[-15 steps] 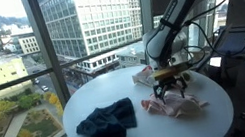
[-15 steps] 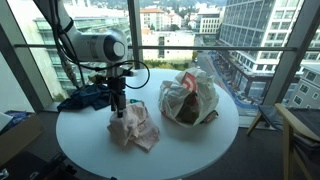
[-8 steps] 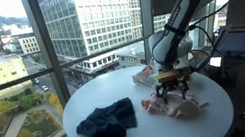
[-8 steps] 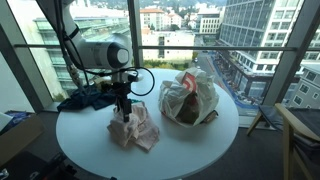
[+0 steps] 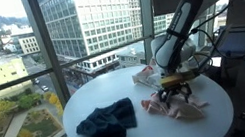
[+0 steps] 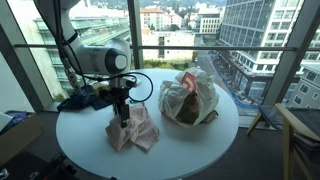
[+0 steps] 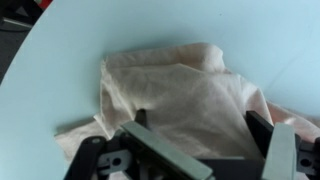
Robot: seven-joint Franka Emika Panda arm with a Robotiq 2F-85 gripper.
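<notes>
A crumpled pale pink cloth (image 5: 175, 107) (image 6: 133, 130) (image 7: 190, 100) lies on the round white table (image 5: 136, 88) (image 6: 200, 140). My gripper (image 5: 174, 92) (image 6: 123, 118) (image 7: 200, 125) hangs straight over it, jaws open wide, fingertips (image 7: 260, 125) just above or touching the fabric on either side of its middle. Nothing is clamped between the fingers. In the wrist view the cloth fills the space between the dark fingers.
A dark blue garment (image 5: 107, 122) (image 6: 85, 98) lies heaped at one side of the table. A clear plastic bag (image 6: 188, 97) (image 5: 147, 74) holding reddish and dark clothes stands beside the pink cloth. Large windows surround the table; a chair (image 6: 300, 135) stands nearby.
The gripper has dropped lower onto the pink cloth and shifted slightly across it. Its jaws have stayed open.
</notes>
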